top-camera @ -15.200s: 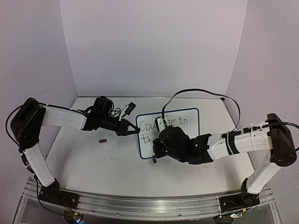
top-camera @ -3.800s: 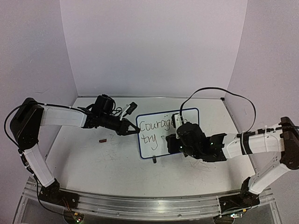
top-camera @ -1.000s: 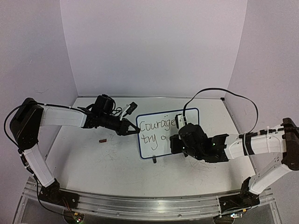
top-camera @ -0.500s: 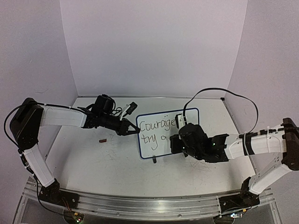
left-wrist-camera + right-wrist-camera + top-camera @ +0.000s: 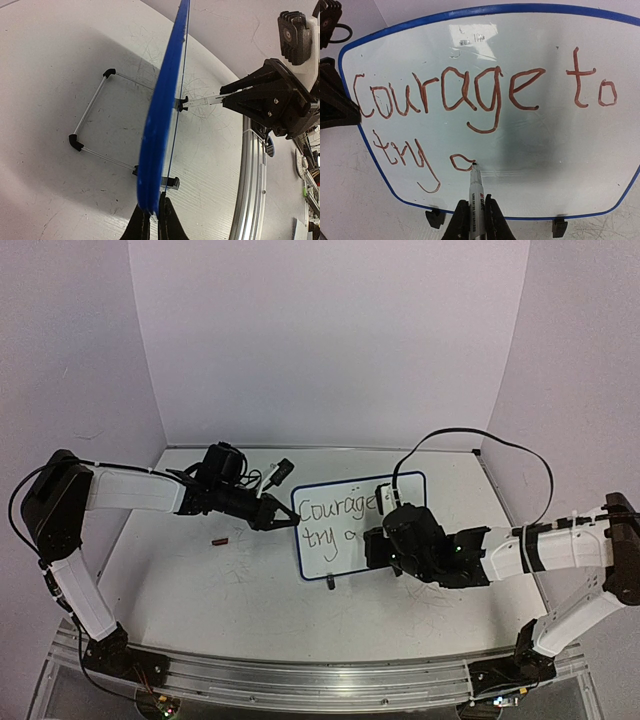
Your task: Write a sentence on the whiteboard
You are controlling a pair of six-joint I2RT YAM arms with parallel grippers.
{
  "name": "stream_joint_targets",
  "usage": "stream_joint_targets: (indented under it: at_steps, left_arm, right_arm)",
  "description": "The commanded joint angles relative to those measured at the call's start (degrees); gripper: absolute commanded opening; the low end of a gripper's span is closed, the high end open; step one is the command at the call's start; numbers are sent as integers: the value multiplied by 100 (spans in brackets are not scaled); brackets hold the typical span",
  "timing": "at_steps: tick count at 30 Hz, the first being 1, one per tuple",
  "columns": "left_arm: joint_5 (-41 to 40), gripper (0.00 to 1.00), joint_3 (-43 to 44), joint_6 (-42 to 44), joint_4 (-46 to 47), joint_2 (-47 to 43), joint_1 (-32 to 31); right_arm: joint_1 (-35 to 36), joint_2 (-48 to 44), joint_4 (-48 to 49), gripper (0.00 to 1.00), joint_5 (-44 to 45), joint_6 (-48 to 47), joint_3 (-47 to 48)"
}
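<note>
Blue-framed whiteboard (image 5: 560,150) — right hand (image 5: 476,220) holds marker (image 5: 476,195), tip touching it after "try".

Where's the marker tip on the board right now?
Right wrist view: the thin white marker has its tip on the blue-framed whiteboard, lower line, left of centre, just right of the handwritten word "try".

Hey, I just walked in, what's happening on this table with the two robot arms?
The robot is writing on a small whiteboard propped up on the table. The left arm steadies it, jaws shut on the edge of the blue frame. The right arm holds a marker in its jaws, tip touching the board. The writing reads "Courage to" on the top line and "try" below, with one more letter just begun, so the sentence looks unfinished.
</note>
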Motion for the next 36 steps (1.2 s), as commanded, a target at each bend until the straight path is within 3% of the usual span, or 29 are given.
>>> stream_joint_targets:
  at_steps: [1, 21, 29, 36]
  left_arm:
    - [-162, 0, -107, 270, -370, -129, -46]
    - [-129, 0, -76, 270, -375, -64, -44]
    - [-122, 0, -74, 270, -381, -54, -45]
    - [-128, 0, -72, 270, -381, -58, -44]
  right_arm:
    - [-88, -187, 185, 0, 189, 27, 120]
    - [-67, 34, 122, 0, -169, 198, -165]
    - [-62, -161, -26, 0, 119, 176, -149]
    - [-62, -610, 245, 0, -182, -30, -145]
